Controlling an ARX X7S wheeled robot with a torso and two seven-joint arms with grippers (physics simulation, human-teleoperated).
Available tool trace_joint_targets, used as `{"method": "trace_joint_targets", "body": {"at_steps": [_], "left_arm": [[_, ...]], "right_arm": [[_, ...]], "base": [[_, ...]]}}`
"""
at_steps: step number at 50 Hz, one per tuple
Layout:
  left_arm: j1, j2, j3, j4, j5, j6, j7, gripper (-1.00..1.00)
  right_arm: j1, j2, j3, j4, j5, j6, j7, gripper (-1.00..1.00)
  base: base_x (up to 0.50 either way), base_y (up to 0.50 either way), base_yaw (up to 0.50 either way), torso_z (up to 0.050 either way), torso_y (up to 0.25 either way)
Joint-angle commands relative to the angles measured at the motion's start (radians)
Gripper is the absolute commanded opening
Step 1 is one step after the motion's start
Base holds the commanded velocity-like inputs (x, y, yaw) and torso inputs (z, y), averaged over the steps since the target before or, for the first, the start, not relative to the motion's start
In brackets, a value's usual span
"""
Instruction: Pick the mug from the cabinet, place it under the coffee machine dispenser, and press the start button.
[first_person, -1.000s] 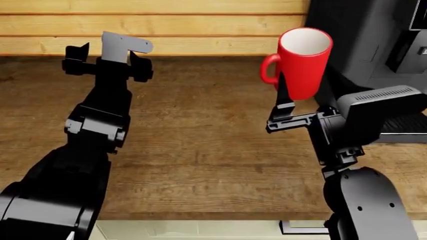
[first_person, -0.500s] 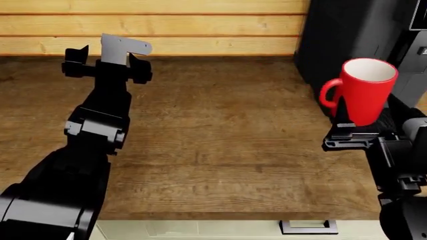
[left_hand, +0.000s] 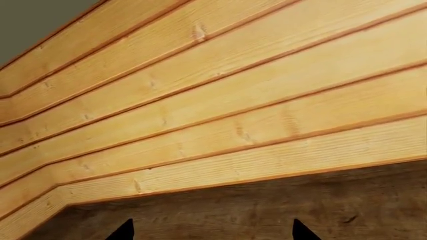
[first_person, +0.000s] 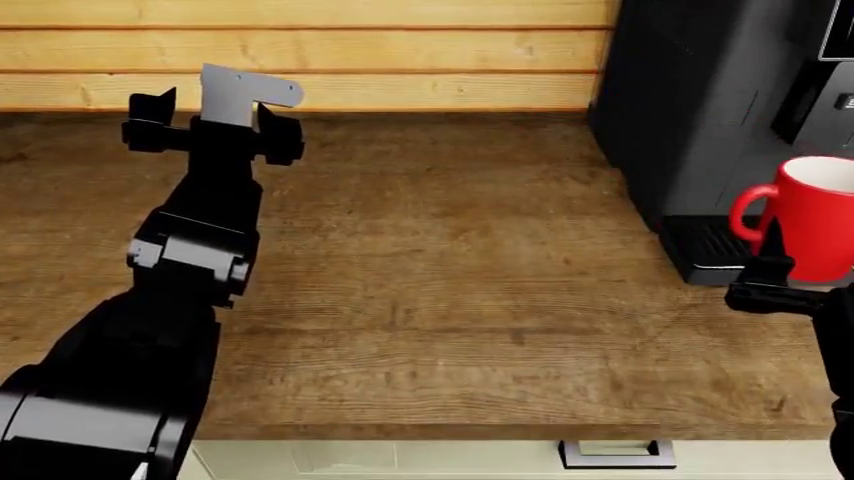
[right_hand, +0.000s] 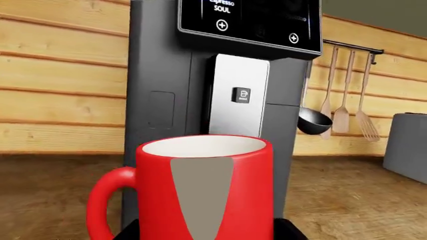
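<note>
The red mug is upright in my right gripper, which is shut on its lower body at the head view's right edge. It hangs just in front of the ribbed drip tray of the dark grey coffee machine. The dispenser block juts out above the tray. In the right wrist view the mug fills the foreground, handle to one side, with the right gripper around it. Behind it stand the silver panel with a small square button and a black touch display. My left gripper is open and empty near the back wall; the left gripper shows two spread tips.
A wooden plank wall backs the wooden counter. Ladle and spatulas hang from a rail to the machine's right, beside a grey appliance. A drawer handle sits under the counter's front edge.
My right gripper has carried the mug rightward and lower, from mid-counter to the front of the machine's drip tray. The left arm has stayed put.
</note>
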Motion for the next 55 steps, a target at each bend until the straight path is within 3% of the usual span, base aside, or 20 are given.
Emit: {"method": "trace_joint_targets", "body": {"at_steps": [1, 55], "left_arm": [[0.001, 0.002, 0.002, 0.0, 0.0, 0.0, -0.001, 1.0], [0.004, 0.008, 0.007, 0.0, 0.001, -0.005, 0.0, 1.0]], "right_arm": [[0.039, 0.009, 0.019, 0.112, -0.032, -0.04, -0.008, -1.0], [0.342, -0.011, -0.131, 0.72, -0.146, -0.272, 0.012, -1.0]], "base": [[0.0, 0.0, 0.0, 0.0, 0.0], [0.0, 0.0, 0.0, 0.0, 0.0]]}}
